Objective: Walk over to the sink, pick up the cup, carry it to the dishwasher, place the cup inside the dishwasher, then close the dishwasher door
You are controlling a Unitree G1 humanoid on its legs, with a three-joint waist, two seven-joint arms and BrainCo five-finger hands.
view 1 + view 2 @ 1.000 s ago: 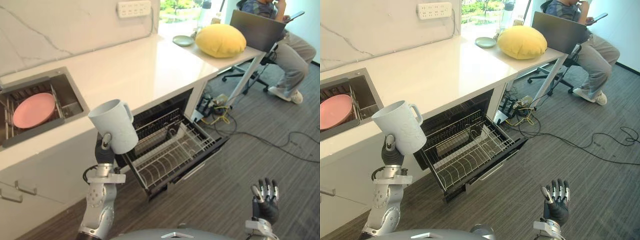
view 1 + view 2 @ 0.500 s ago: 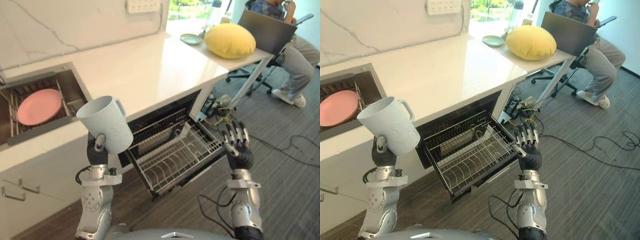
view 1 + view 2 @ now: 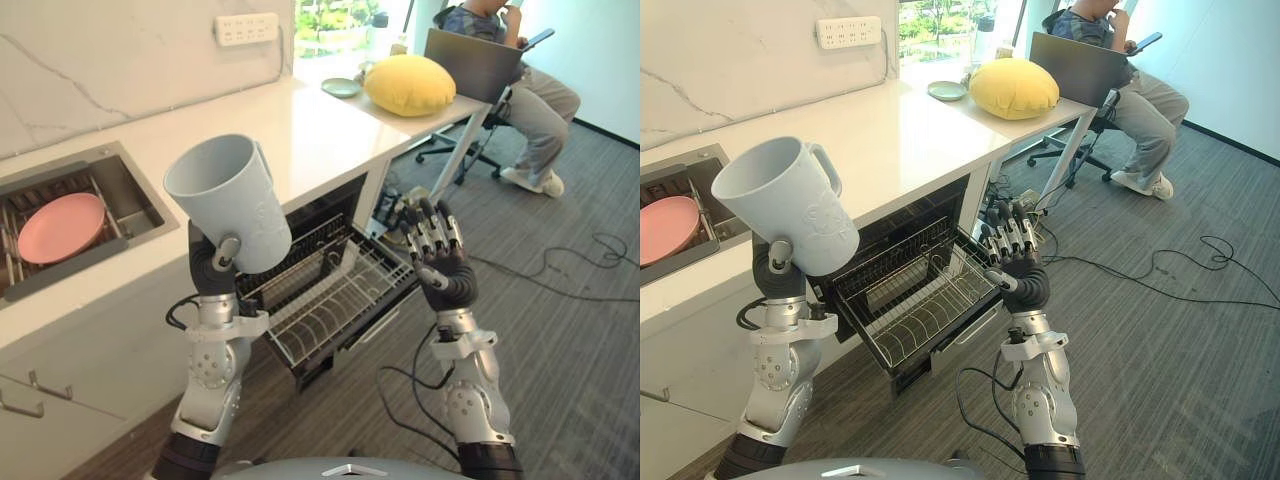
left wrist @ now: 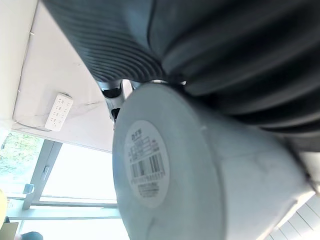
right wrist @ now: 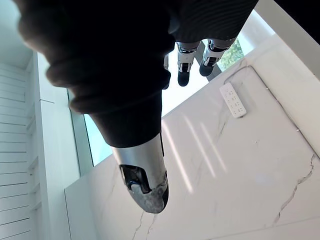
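A pale blue-white cup (image 3: 228, 203) with a handle is held up, tilted mouth toward the upper left, in my left hand (image 3: 212, 268), whose fingers curl round its lower part. The left wrist view looks at the cup's labelled base (image 4: 147, 162). Below and to the right, the dishwasher (image 3: 330, 285) stands under the white counter (image 3: 180, 150) with its wire rack (image 3: 345, 300) pulled out. My right hand (image 3: 440, 255) is raised over the rack's right end, fingers straight and spread, holding nothing. The sink (image 3: 70, 205) lies at the far left with a pink plate (image 3: 60, 227) in it.
A yellow cushion (image 3: 410, 84) and a small green dish (image 3: 341, 88) rest at the counter's far end. A person sits on a chair (image 3: 520, 100) with a laptop in front of them. Cables trail over the grey carpet (image 3: 570, 330) on the right. A socket strip (image 3: 247, 28) is on the marble wall.
The camera has shifted. My left hand has lifted the cup higher. My right hand rose up beside the rack's right end.
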